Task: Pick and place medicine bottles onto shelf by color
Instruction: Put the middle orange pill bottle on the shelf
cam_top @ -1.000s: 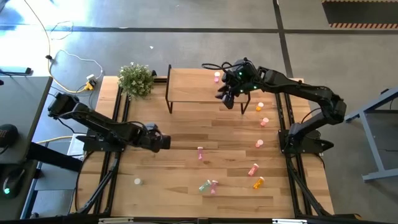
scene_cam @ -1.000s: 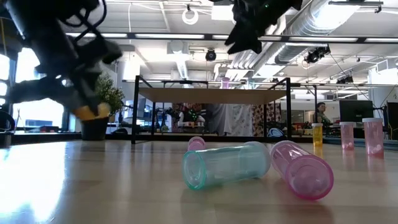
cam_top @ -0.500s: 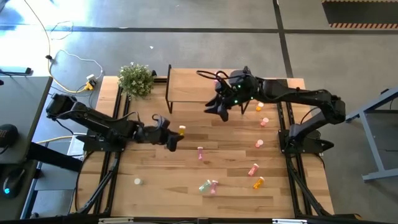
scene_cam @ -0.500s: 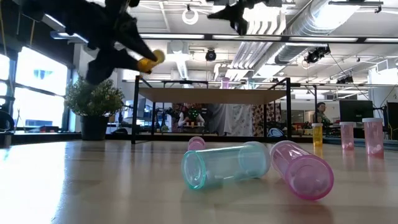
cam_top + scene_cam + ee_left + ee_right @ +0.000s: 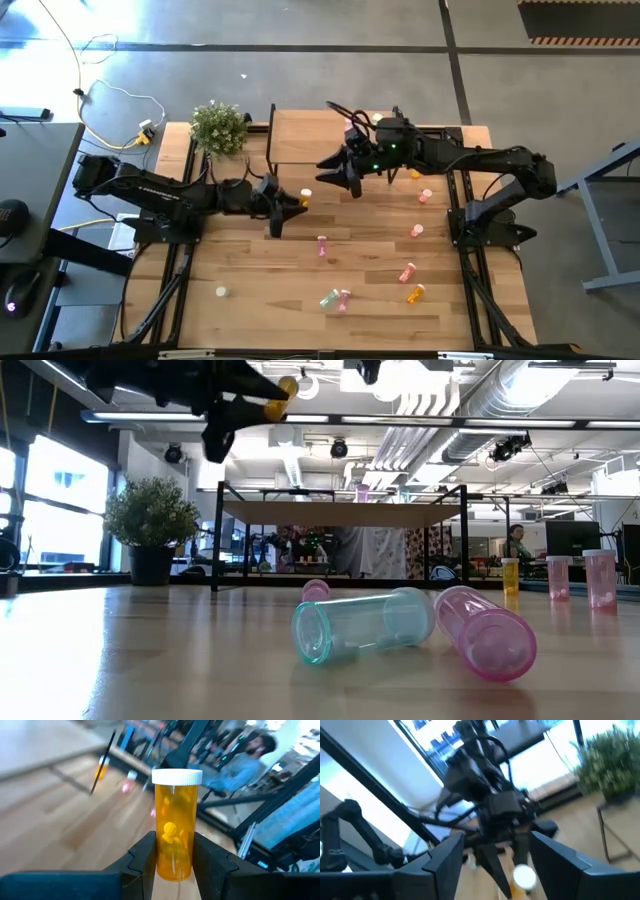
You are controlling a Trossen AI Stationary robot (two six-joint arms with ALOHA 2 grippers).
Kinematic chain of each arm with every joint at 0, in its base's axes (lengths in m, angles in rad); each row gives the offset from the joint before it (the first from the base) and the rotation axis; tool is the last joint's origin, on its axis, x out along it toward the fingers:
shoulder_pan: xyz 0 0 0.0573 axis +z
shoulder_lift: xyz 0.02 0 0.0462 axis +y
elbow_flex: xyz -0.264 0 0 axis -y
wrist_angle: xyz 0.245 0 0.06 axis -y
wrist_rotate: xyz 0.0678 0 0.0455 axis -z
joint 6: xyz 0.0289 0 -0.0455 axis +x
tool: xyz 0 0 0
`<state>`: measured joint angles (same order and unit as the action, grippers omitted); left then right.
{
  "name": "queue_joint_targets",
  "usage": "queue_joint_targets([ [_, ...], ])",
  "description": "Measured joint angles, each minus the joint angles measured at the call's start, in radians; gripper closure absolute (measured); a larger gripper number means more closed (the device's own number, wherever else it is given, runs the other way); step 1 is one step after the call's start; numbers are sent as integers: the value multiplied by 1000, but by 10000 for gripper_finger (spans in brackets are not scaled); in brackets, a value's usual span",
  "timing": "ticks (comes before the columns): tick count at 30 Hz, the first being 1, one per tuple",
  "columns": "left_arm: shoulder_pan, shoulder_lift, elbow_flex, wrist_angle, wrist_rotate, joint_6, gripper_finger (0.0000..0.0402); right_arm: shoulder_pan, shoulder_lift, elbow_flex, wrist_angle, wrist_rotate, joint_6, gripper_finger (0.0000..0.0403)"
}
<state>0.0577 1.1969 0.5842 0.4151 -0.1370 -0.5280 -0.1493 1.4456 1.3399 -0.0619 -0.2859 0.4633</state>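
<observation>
My left gripper [image 5: 292, 202] is over the middle of the table, in front of the shelf [image 5: 300, 140], shut on an orange medicine bottle [image 5: 175, 830] with a white cap. My right gripper [image 5: 333, 172] is open and faces it from the right, just short of the cap [image 5: 524, 876]; nothing is between its fingers. A pink bottle [image 5: 350, 123] stands on the shelf. Other bottles sit on the table: a green one [image 5: 365, 625] and a pink one [image 5: 485, 632] lie on their sides near the front edge, and others stand upright at the right [image 5: 425, 195]. My left gripper pinches the orange bottle's lower half [image 5: 172, 865] between its two fingers [image 5: 145, 862], one on each side of the round wall. The fingers reach in nearly level from the table's left. The capped end [image 5: 176, 776] sticks out past the fingertips. The bottle is lifted clear of the table.
A potted plant [image 5: 218, 127] stands at the shelf's left end. A white cap [image 5: 220, 292] lies near the front left. Pink, red and orange bottles [image 5: 407, 272] are scattered over the table's right half. The table's left half is mostly bare wood.
My left gripper has risen with the orange bottle and gone toward the table's right and far edges, rolling and tipping up from a downward point to nearly level. My right gripper has come off the shelf toward the table's left, tipping up toward level, and now faces the bottle.
</observation>
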Motion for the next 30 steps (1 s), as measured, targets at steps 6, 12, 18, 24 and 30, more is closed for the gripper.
queue_joint_targets([
  [6,90,0,13,67,129,103,303,-8,0,0,175,32,-34,170],
  [12,192,0,79,-1,267,228,303,-59,0,5,247,53,-63,171],
  [18,296,0,118,-88,313,295,303,-128,14,166,22,58,-206,171],
  [24,390,0,120,-82,346,333,303,-201,78,341,-284,35,-354,171],
  [30,442,0,120,-75,344,381,303,-247,156,363,-342,-75,-422,171],
])
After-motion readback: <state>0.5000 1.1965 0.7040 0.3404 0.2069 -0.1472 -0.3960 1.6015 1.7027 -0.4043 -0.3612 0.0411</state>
